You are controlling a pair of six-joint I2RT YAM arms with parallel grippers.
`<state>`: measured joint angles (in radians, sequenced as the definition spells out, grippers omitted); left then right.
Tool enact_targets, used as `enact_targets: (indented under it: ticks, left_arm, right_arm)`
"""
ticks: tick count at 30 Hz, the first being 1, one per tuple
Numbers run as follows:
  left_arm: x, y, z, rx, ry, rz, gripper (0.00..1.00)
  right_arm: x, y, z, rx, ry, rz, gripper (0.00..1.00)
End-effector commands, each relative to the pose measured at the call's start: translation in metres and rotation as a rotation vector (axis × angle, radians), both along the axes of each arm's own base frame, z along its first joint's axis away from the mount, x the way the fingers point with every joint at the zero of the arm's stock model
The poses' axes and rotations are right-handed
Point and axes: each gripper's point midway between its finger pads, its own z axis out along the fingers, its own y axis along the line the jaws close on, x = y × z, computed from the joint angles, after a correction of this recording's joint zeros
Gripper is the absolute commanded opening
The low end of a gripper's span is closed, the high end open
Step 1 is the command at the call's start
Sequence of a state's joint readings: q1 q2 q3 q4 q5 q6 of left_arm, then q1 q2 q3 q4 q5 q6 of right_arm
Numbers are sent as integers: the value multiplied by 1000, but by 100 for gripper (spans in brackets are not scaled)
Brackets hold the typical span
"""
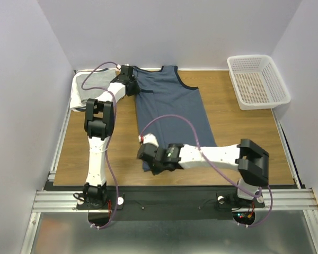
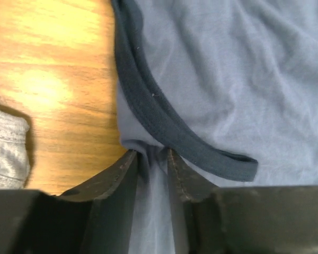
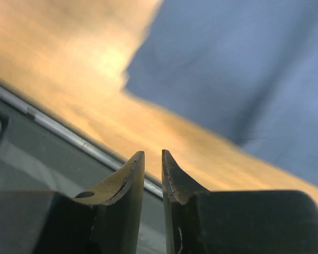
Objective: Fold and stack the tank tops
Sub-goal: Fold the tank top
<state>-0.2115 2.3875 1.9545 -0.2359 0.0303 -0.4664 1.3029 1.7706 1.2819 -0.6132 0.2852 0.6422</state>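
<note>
Looks like you're mid-fold on the blue top (image 2: 228, 79). Left claw (image 2: 151, 152) is letting go of its edge, while right claw (image 3: 152, 153) is nearly closed on nothing, so it needs cloth before folding across.

The left gripper (image 2: 152, 157) reaches far forward, fingers opening at the slate-blue tank top (image 2: 244, 79); the right gripper (image 3: 152, 159) hangs low, fingers nearly together.

White perforated basket (image 1: 258, 80) on wooden table's (image 1: 228, 121) far right corner; metal rail (image 1: 58, 201) along near edge.
</note>
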Motion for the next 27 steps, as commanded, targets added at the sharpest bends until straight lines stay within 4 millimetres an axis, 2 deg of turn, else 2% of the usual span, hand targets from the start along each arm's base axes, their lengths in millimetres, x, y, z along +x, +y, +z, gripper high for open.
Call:
enact_targets:
  ticks: [1,2,3,4,6,7,9,10,11,12,13,14,15,16,17,18,19,20,21,22,23,24,26,27]
  left_arm:
    - [7,-7,108,-64,-236,-53,45]
    - [8,-9,125,-79,-281,-53,49]
    - [7,-8,141,-90,-312,-49,50]
    - [1,-7,168,-108,-359,-42,51]
    - [-3,-7,200,-127,-429,-29,52]
    - [-11,-4,222,-129,-466,-11,56]
    - [-21,-9,240,-136,-495,-6,56]
    - [-30,-19,237,-133,-483,-10,56]
    - [-41,-24,245,-130,-484,3,56]
    - [-48,-31,242,-127,-473,-1,56]
    - [-61,-54,238,-123,-459,-27,55]
    - [-75,-64,224,-113,-418,-41,53]
    - [-85,-76,214,-103,-393,-62,51]
    - [-103,-99,197,-82,-354,-101,47]
    - [-114,-109,185,-70,-324,-122,45]
    - [-125,-122,175,-69,-300,-150,44]
    - [-149,-145,156,-64,-260,-211,42]
    - [-162,-159,148,-61,-244,-247,42]
    - [-174,-169,139,-52,-229,-275,41]
    - [-189,-178,123,-34,-201,-302,41]
    - [-201,-193,119,-35,-203,-348,40]
    - [-224,-215,112,-22,-196,-413,40]
    - [-245,-232,97,5,-182,-454,40]
    - [-264,-249,95,13,-187,-502,40]
  right_arm:
    - [82,-39,52,94,-107,-210,27]
    - [97,-49,67,117,-143,-249,30]
    - [110,-57,74,127,-160,-283,34]
    - [134,-76,82,130,-184,-350,36]
    - [159,-96,92,133,-216,-418,41]
    - [184,-115,98,135,-237,-480,41]
    - [211,-136,94,124,-231,-539,42]
    - [224,-146,94,124,-229,-553,42]
    - [251,-165,101,158,-230,-609,42]
    - [265,-176,90,148,-211,-635,42]
    - [280,-186,88,148,-207,-654,42]
    - [303,-204,97,184,-213,-695,42]
    - [315,-211,99,192,-217,-707,43]
    - [333,-229,81,167,-197,-741,43]
    - [349,-232,93,193,-221,-751,43]
    - [359,-239,88,190,-217,-768,44]
    - [371,-252,71,175,-190,-789,45]
    - [380,-257,66,174,-186,-800,45]
    - [391,-261,70,189,-199,-808,45]
    - [397,-266,66,190,-193,-819,45]
    - [403,-279,54,179,-177,-845,45]
    - [406,-285,51,179,-174,-857,45]
    - [415,-300,51,199,-170,-886,45]
    - [419,-303,50,205,-171,-891,45]
